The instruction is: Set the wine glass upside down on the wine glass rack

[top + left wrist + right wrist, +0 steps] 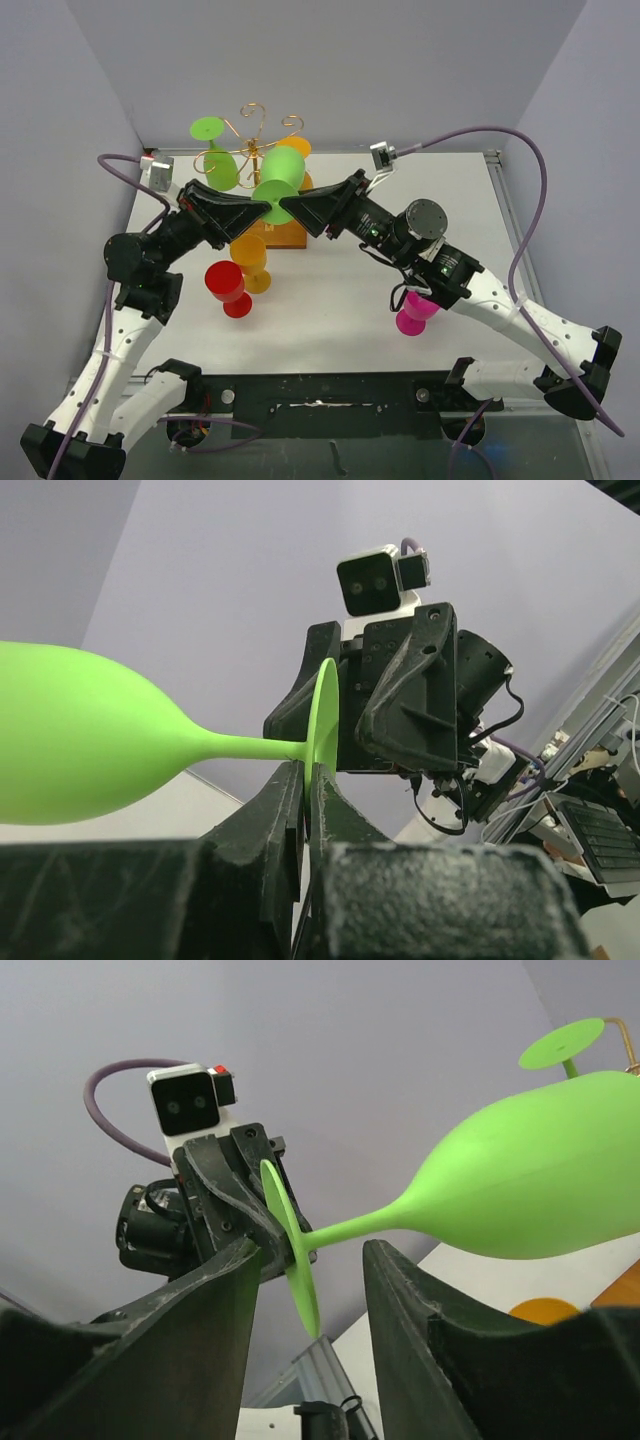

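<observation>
A lime green wine glass (281, 168) is held on its side in the air, just in front of the wine glass rack (262, 125), a gold wire stand on a brown wooden base (288, 236). My left gripper (262, 212) is shut on the rim of the glass's foot, which the left wrist view (308, 776) shows pinched between the fingers, with the glass (90, 735) reaching left. My right gripper (289, 205) is open, its fingers on either side of the foot and apart from it. The right wrist view (310, 1255) shows the glass (530, 1185) up right.
A second green glass (217, 152) and an orange glass (296, 148) hang upside down on the rack. An orange glass (251, 262) and a red glass (228, 288) stand on the table in front of the base. A magenta glass (413, 316) stands under my right arm.
</observation>
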### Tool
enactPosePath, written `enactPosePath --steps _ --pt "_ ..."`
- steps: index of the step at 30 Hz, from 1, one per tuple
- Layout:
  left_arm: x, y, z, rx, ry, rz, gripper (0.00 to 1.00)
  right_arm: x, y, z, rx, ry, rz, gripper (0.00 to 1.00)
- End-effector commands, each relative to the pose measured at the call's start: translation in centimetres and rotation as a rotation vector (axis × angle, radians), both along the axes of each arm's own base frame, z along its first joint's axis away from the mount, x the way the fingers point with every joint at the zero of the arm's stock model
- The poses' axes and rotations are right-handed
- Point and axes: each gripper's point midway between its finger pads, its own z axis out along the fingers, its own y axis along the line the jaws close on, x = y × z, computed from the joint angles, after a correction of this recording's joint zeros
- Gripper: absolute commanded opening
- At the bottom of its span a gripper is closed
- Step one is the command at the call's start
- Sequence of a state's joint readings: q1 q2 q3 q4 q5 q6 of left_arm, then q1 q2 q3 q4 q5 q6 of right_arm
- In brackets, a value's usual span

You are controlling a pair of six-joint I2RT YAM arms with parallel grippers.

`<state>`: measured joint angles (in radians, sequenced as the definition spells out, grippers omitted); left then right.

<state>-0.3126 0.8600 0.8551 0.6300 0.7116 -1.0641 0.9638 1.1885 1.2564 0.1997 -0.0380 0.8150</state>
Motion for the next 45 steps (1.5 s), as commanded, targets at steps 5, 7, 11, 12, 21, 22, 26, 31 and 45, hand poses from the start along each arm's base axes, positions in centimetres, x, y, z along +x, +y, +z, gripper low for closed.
enactPosePath --steps 5,7,11,12,21,22,26,31,45 --pt "-0.9 0.9 6.1 -0.031 -0.140 0.070 0.00 -2.0 -3.2 3.8 0.078 -0.111 -0.027 0.63" --pt "-0.3 1.2 7.0 -0.028 -0.144 0.109 0.00 -2.2 -3.8 3.9 0.083 -0.117 -0.039 0.66" --pt "2.8 1.7 8.2 -0.011 -0.118 0.233 0.00 -2.4 -5.2 3.5 0.087 -0.122 -0.071 0.68" --pt "3.9 2.0 8.6 -0.009 -0.103 0.274 0.00 -2.4 -5.6 3.6 0.092 -0.123 -0.081 0.68" --pt "15.2 6.0 11.8 -0.039 0.084 0.504 0.00 -2.7 -6.6 4.7 0.063 -0.153 -0.108 0.69" --pt "16.3 6.7 11.8 -0.054 0.104 0.504 0.00 -2.7 -6.7 4.7 0.063 -0.153 -0.109 0.69" --pt "20.5 8.3 11.5 -0.106 0.162 0.454 0.00 -2.8 -6.9 4.4 0.060 -0.150 -0.111 0.69" --pt "24.3 9.8 10.7 -0.108 0.201 0.463 0.00 -2.7 -7.1 4.2 0.053 -0.147 -0.122 0.69" --pt "33.4 11.0 2.9 -0.122 0.481 0.432 0.00 -2.1 -6.6 2.9 0.047 -0.097 -0.132 0.68"
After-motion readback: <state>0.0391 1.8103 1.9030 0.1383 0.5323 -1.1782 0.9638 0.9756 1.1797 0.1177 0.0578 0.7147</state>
